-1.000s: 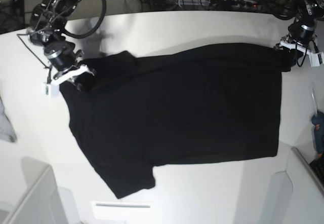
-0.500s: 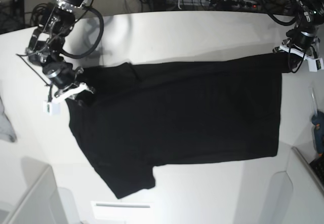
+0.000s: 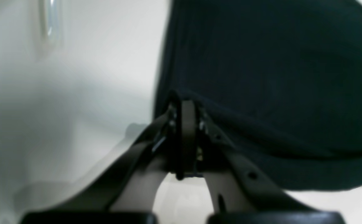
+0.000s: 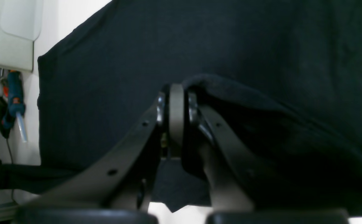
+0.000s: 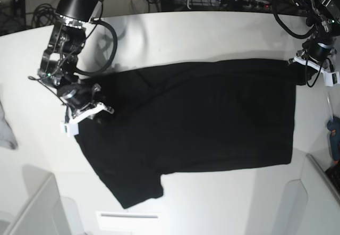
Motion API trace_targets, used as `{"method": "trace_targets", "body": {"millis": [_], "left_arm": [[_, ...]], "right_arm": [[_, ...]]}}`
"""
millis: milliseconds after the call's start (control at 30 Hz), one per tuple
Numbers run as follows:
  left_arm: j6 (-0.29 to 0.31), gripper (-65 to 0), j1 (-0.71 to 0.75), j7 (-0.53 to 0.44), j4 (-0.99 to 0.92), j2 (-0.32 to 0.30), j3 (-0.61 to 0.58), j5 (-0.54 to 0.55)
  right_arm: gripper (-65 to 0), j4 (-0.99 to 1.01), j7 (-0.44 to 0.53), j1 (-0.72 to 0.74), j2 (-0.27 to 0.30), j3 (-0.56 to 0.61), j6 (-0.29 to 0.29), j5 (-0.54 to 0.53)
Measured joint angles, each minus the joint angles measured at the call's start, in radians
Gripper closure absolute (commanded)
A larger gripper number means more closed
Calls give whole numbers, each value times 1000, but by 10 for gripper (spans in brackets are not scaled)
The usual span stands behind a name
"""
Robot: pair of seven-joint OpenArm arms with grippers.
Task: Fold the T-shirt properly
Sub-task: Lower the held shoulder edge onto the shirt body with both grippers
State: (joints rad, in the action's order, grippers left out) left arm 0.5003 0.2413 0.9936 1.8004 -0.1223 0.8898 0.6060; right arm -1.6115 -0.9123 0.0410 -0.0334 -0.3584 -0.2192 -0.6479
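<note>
Both hands, left hand (image 5: 307, 71) and right hand (image 5: 90, 106), pinch the large black cloth T-shirt (image 5: 202, 123), apparently its far edge; next we carry it nearward to fold.

Bare table (image 5: 212, 30) was seen far of the T-shirt (image 5: 202, 118); a blue tool (image 5: 333, 134) stood at the right edge.

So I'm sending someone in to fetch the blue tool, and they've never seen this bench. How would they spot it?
Start at the white table under the spread black T-shirt. Go to the table edge by the left gripper, which pinches the shirt's corner. The blue tool lies just past that edge, the only bright blue object with orange marks there.
</note>
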Motion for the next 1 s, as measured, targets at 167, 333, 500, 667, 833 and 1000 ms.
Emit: {"method": "trace_targets", "body": {"millis": [167, 333, 500, 667, 833, 1000], "left_arm": [[0, 0, -39, 86, -5, -15, -1, -4], [-30, 0, -103, 99, -46, -29, 0, -65], [-31, 0, -143, 105, -55, -26, -3, -90], [-32, 0, -163, 97, -55, -25, -108, -167], [-30, 0, -174, 98, -66, -27, -109, -187], [-33, 0, -204, 96, -148, -33, -108, -190]], "right_arm": [[0, 60, 6, 37, -2, 3, 1, 0], [0, 93, 34, 68, 17, 3, 2, 0], [0, 117, 32, 77, 23, 3, 22, 36], [0, 121, 33, 93, 22, 3, 22, 46], [0, 121, 33, 94, 23, 3, 21, 47], [0, 129, 31, 109, 30, 64, 22, 50]]}}
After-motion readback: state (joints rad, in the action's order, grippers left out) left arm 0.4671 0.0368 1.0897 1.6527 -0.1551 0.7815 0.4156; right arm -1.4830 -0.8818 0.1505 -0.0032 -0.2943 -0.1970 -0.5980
